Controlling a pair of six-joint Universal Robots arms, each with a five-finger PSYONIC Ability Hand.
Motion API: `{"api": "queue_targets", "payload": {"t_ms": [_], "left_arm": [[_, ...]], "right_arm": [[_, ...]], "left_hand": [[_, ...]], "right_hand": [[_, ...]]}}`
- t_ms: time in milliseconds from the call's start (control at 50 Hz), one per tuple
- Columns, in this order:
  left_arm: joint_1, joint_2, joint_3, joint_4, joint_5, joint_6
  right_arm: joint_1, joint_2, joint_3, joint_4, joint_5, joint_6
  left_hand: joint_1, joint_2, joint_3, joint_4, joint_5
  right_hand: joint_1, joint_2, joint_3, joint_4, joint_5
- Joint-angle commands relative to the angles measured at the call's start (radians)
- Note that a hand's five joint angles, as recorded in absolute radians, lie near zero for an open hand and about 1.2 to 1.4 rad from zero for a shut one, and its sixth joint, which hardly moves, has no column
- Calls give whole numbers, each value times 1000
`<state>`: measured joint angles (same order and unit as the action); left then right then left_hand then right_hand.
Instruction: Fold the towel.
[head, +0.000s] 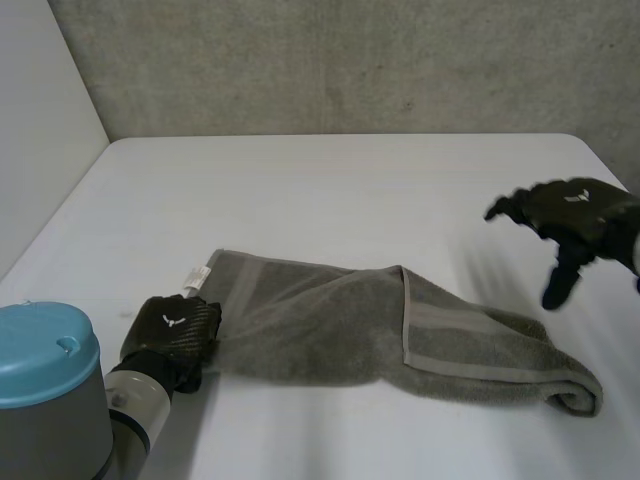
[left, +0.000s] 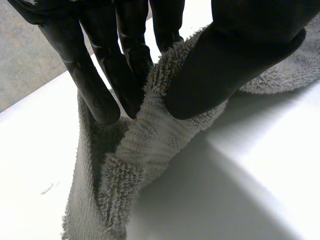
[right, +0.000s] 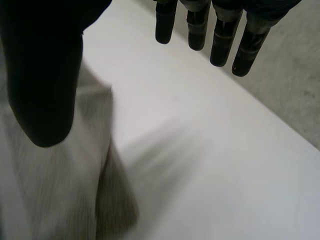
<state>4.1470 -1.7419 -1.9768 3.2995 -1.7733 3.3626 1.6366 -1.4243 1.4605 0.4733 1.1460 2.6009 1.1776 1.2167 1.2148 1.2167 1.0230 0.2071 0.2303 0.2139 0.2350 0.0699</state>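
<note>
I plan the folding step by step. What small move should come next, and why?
Probably lower the right hand to the right end of the towel and pinch it. The left hand pinches the left edge, while the right hand hangs open above the table, holding nothing, so the towel is held on one side only.

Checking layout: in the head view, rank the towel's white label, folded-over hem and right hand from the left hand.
1. white label, beside the left hand.
2. folded-over hem, middle of the towel.
3. right hand, far right.
</note>
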Motion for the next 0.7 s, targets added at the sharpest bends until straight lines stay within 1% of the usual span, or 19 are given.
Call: {"api": "queue_targets", "payload": {"t_ms": [20,40,100,120,140,160,200,280,320,340,380,400,440,600,700], "left_arm": [[2,4,7,0,-3,1],[2,14,10,0,-1,1],[-1,41,16,2,-3,1],[-2,54,18,2,-1,1],[-2,54,18,2,-1,1],[-4,68,18,3,-1,1],[-4,77,19,3,-1,1],[-4,85,22,5,-1,1],[-5,85,25,6,-1,1],[-5,85,29,5,-1,1],[-5,84,30,5,-1,1],[-4,84,32,6,-1,1],[-4,82,32,6,-1,1],[1,81,33,9,-1,1],[4,79,38,8,-1,1]], "right_arm": [[202,195,-141,-150,53,250],[203,196,-141,-150,54,251],[258,344,-259,-150,115,373],[258,344,-259,-150,115,373],[267,391,-290,-151,127,418],[267,392,-290,-151,127,418],[284,458,-321,-165,136,494],[298,507,-330,-193,159,547],[308,538,-318,-238,222,559],[309,538,-318,-239,222,559],[325,548,-301,-283,296,561],[331,553,-289,-303,317,564],[333,558,-279,-318,331,564],[358,590,-269,-335,330,564],[359,604,-270,-337,330,564]], "left_hand": [[219,180,181,180,199],[219,180,181,180,199],[219,180,181,180,199],[219,180,181,180,199],[219,180,181,180,199],[219,180,181,180,199],[219,180,181,180,199],[219,180,181,180,199],[219,180,181,180,199],[219,180,181,180,199],[219,180,181,180,199],[219,180,181,180,199],[219,180,181,180,199],[219,180,181,180,199],[219,180,181,180,199]], "right_hand": [[-33,-56,-39,-60,-70],[-33,-56,-39,-60,-70],[-14,-37,-20,-41,-51],[-13,-37,-20,-41,-51],[4,-19,-3,-24,-33],[4,-19,-3,-24,-33],[13,-10,6,-15,-24],[33,10,27,6,-4],[95,72,88,67,57],[95,72,88,67,58],[197,174,191,169,160],[239,215,232,211,201],[271,248,264,243,234],[427,403,420,399,389],[424,401,417,396,387]]}}
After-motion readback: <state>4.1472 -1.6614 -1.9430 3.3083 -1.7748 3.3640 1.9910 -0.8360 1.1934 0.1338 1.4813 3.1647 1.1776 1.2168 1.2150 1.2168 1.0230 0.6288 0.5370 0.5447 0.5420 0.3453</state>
